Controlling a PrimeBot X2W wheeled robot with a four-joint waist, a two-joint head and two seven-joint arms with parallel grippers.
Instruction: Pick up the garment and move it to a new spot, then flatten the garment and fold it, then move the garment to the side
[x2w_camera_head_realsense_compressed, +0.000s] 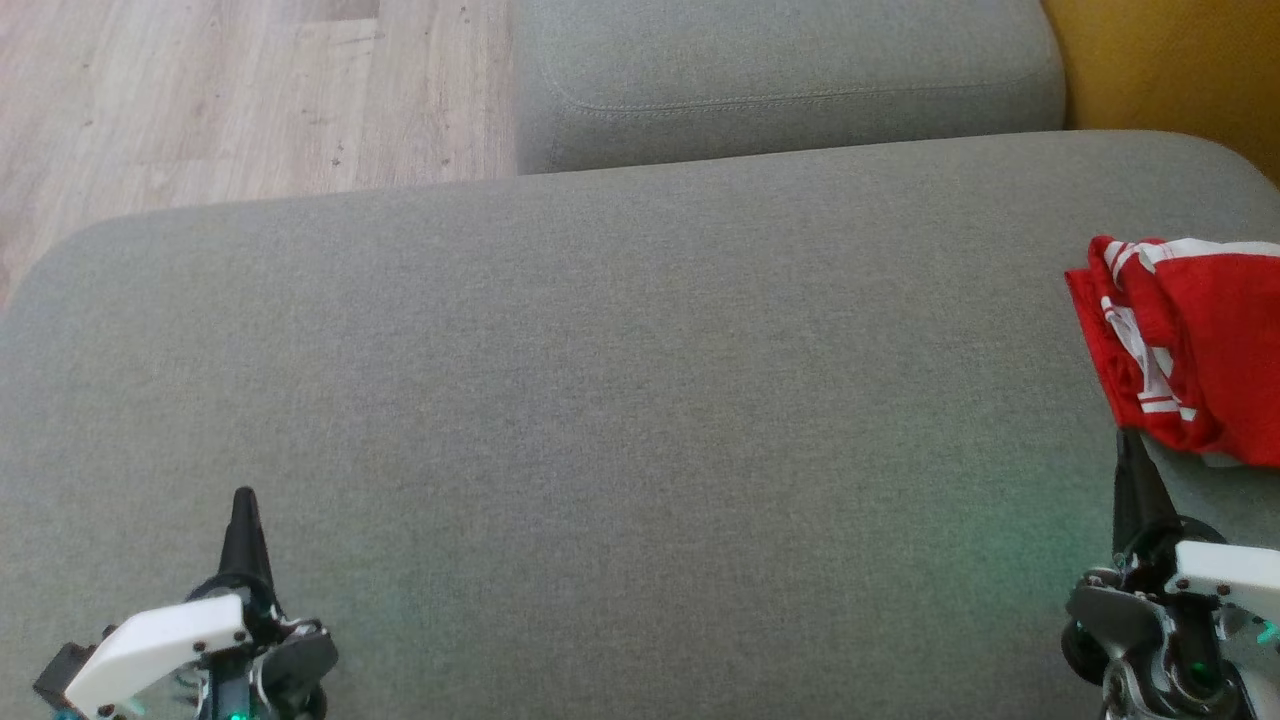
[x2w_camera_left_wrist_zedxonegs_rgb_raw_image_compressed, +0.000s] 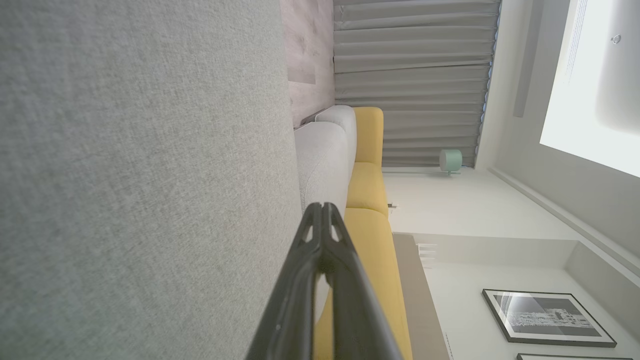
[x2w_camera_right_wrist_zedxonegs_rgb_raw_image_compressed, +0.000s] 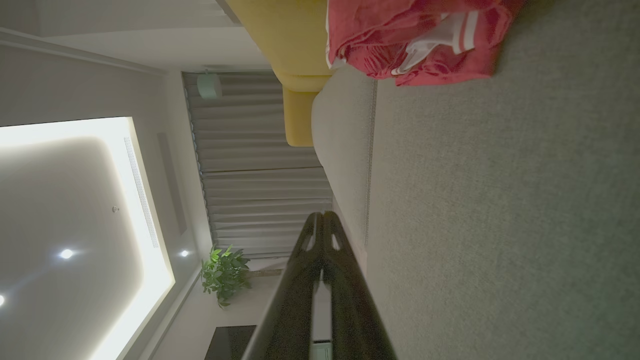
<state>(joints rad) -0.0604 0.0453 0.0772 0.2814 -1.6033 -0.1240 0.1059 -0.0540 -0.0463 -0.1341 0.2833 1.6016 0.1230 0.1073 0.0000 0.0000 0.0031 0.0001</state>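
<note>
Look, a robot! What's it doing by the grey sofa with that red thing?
The robot's job is to move and fold a red and white garment, which lies folded up at the right edge of the grey sofa cushion. Nothing is holding it now. Both pincers are shut and empty: the left pincer is far off, and the right pincer points at the garment from close by.
</note>
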